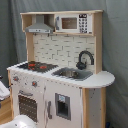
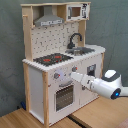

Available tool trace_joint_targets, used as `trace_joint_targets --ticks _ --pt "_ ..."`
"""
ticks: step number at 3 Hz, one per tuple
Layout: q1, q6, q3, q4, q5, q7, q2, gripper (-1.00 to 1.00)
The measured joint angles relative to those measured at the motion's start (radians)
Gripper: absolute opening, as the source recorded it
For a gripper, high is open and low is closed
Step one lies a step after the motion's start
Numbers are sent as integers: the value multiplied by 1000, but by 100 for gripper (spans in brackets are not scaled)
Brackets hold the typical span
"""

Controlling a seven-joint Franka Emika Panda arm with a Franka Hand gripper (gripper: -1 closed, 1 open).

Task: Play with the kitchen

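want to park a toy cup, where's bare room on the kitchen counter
Free: the rounded counter end beyond the sink, right of the faucet in the first exterior view. Crowded: the hob and sink fill the rest; the arm is by the knobs above the oven.

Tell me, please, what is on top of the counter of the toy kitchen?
On the kitchen's counter sit a black-red hob, a sink and a black faucet. Whatever the sink basin holds cannot be made out.
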Motion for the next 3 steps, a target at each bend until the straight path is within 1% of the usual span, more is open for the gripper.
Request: trace_joint_targets --ticks 2,3 --pt "-2 19 30 -22 0 253 -42 100" --pt "-6 30 34 -26 0 379 -61 100"
